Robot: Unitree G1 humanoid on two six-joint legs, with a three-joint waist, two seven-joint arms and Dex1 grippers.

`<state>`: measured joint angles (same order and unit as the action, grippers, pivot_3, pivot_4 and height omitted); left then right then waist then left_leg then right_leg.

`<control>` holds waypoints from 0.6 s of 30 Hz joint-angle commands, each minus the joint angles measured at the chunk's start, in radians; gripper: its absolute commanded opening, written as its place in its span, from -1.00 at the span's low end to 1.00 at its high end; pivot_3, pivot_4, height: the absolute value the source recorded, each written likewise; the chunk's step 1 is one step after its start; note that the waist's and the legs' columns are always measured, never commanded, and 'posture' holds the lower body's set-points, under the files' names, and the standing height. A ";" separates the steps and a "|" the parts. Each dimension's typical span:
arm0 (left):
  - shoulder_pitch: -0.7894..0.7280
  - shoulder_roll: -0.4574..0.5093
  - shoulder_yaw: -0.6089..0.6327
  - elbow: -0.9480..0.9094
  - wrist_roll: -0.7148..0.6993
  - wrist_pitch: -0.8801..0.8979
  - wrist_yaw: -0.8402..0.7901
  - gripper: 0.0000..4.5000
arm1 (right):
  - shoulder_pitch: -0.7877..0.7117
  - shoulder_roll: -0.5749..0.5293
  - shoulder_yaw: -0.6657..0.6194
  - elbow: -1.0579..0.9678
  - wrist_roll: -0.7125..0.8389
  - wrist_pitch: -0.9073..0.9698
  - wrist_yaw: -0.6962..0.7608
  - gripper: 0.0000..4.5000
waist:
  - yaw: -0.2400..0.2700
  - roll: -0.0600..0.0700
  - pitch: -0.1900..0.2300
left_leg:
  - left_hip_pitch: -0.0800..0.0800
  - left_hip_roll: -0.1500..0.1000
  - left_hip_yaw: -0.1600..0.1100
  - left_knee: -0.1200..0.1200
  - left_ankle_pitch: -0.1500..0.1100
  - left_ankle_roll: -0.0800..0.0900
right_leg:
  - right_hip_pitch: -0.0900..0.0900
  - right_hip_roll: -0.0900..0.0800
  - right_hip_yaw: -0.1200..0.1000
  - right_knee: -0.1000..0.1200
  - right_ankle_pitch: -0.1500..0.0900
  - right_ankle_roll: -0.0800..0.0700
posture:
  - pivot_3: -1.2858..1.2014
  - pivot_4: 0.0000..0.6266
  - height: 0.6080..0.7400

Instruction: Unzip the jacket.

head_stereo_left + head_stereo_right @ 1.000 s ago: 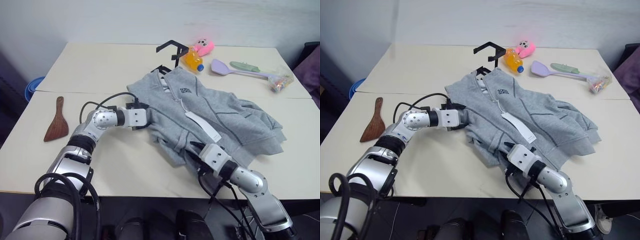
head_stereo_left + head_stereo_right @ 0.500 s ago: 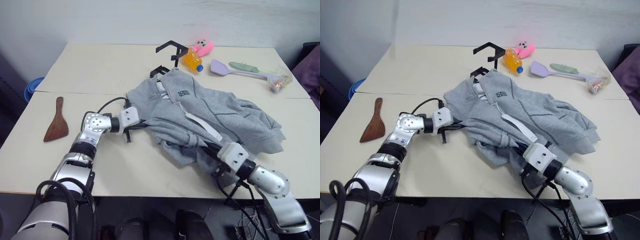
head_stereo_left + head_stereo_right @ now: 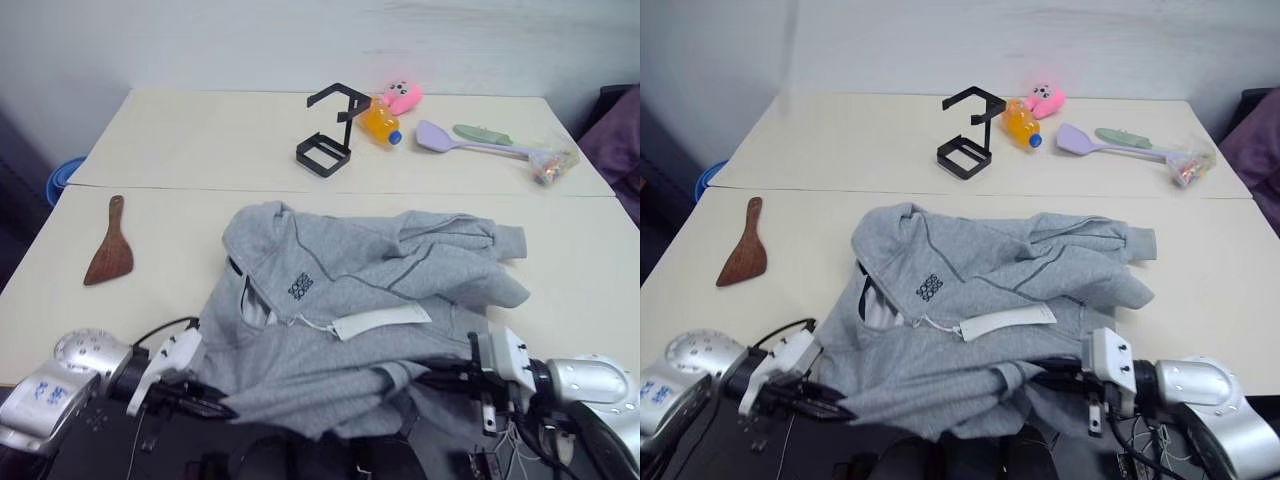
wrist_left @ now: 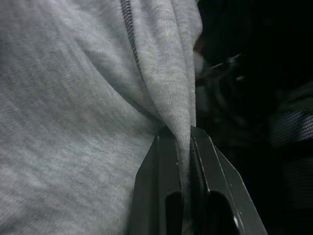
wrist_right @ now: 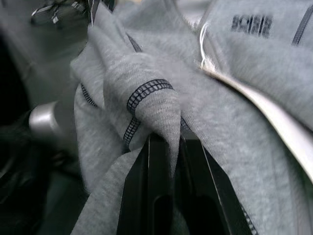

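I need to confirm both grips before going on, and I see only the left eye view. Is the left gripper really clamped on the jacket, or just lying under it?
Observer: The left wrist view shows the left gripper shut on a fold of the jacket, the fabric pinched between its fingers.
Operator: And the right one?
Observer: The right gripper is shut on a bunched fold that carries a dark stitched seam.
Operator: Can you see the zipper pull from either wrist?
Observer: No pull that I can make out; the right wrist view does show the chest logo and the white paper tag beyond the pinched fold.
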<state>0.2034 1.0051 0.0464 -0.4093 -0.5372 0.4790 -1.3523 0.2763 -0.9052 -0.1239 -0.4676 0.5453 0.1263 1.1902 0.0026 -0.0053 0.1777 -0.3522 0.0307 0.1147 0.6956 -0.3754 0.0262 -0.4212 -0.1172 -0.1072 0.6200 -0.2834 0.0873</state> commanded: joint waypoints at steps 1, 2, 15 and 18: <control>0.085 -0.011 0.058 -0.110 -0.052 0.087 0.090 -0.98 | 0.044 -0.036 -0.115 0.059 -0.028 -0.043 0.041 -1.00 | 0.002 0.000 0.000 | 0.000 0.000 0.000 0.000 -0.001 0.000 | 0.000 0.000 0.000 0.000 0.000 0.000 | 0.03 -0.52 1.00; 0.105 -0.023 0.061 -0.137 -0.062 0.100 0.118 -0.98 | 0.055 -0.035 -0.128 0.074 -0.039 -0.063 0.048 -1.00 | 0.002 0.000 0.000 | 0.000 0.000 0.000 0.001 -0.001 -0.001 | 0.000 0.000 0.000 0.000 0.000 0.000 | 0.03 -0.52 1.00; 0.011 -0.084 0.162 -0.154 -0.291 0.254 0.248 -0.37 | 0.136 -0.053 -0.313 0.051 0.136 0.178 0.030 -0.21 | 0.014 0.000 0.000 | 0.000 0.000 0.000 0.002 -0.001 -0.001 | 0.001 0.001 0.000 0.000 0.000 -0.001 | 0.03 -0.52 1.00; -0.069 -0.044 0.251 -0.105 -0.448 0.372 0.239 0.04 | 0.141 -0.055 -0.431 0.024 0.244 0.318 -0.026 0.24 | 0.019 0.001 0.000 | 0.000 0.000 0.000 0.003 -0.001 -0.001 | 0.001 0.001 0.000 0.000 0.000 -0.001 | 0.03 -0.52 1.00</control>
<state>0.1589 0.9475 0.2408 -0.5274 -0.8890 0.8005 -1.1025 0.4233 -0.9501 -0.4694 -0.4106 0.7149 0.3831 1.1925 0.0212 -0.0042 0.1772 -0.3518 0.0310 0.1148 0.6983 -0.3768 0.0257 -0.4197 -0.1168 -0.1072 0.6204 -0.2837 0.0867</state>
